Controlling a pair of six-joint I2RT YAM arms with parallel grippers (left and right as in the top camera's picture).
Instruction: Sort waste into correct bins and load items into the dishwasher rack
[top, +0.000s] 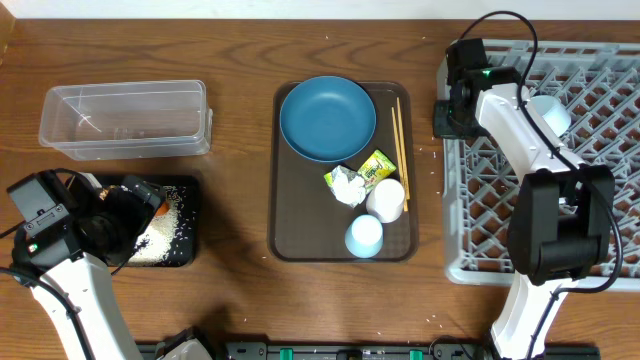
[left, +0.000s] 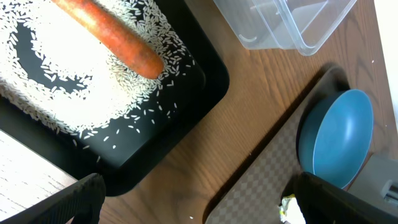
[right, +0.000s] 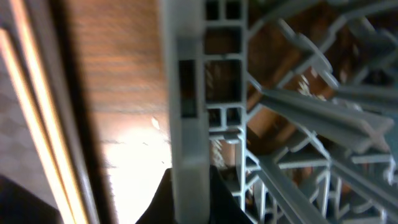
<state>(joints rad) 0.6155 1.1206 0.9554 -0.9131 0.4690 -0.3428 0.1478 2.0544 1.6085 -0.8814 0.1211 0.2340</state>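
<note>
My right gripper (top: 443, 118) (right: 189, 193) is shut on the left wall (right: 189, 93) of the grey dishwasher rack (top: 600, 70), one finger on each side. A pale blue bowl (top: 552, 112) sits in the rack. My left gripper (top: 130, 215) (left: 199, 211) hangs open and empty over the black tray (left: 186, 118), which holds the carrot (left: 112, 31) and rice (left: 93, 93). The clear tub (top: 125, 120) is behind it. On the brown tray (top: 290, 230) lie the blue plate (top: 327, 118), chopsticks (top: 398, 140), wrapper (top: 377, 167), crumpled paper (top: 347, 185), whitish cup (top: 387, 200) and pale blue cup (top: 364, 236).
A strip of bare wood table (top: 430, 200) separates the brown tray from the rack. Rice grains (top: 432, 152) are scattered on the table by the rack's left wall. The right arm reaches across the rack's left half.
</note>
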